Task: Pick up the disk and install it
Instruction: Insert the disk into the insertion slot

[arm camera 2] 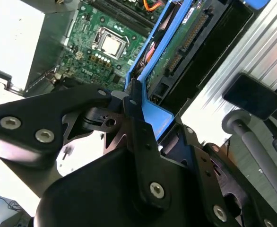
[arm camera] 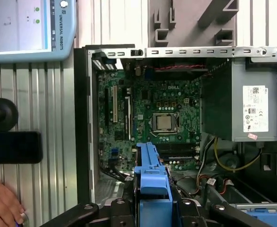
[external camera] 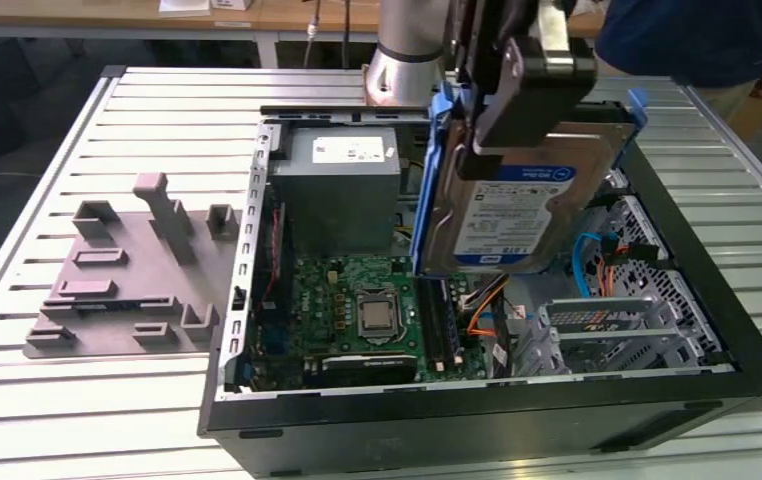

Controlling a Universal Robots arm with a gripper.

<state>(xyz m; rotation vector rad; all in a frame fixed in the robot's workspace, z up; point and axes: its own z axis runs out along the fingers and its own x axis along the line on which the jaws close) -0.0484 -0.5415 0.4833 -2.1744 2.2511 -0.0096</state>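
Note:
In the exterior view the disk [external camera: 512, 205], a silver drive with a white-and-blue label in blue carrier rails, hangs upright on its edge over the open computer case [external camera: 488, 410]. My gripper [external camera: 525, 118] is shut on the disk's upper end. Its lower edge sits above the motherboard [external camera: 354, 310], near the orange and blue cables. In the second wrist view the black fingers [arm camera 2: 134, 118] clamp the blue carrier [arm camera 2: 155, 116], and the drive's circuit side [arm camera 2: 176, 52] faces the camera. The first wrist view shows the carrier [arm camera: 151, 177] between the fingers, above the case interior.
A grey power-supply box [external camera: 341, 185] stands at the back of the case, and drive cages [external camera: 621, 325] at the exterior view's right. A grey fixture plate [external camera: 128, 270] lies on the slatted table at the exterior view's left. A person [external camera: 701, 40] stands behind; a hand [arm camera: 1, 205] is near a black phone-like object.

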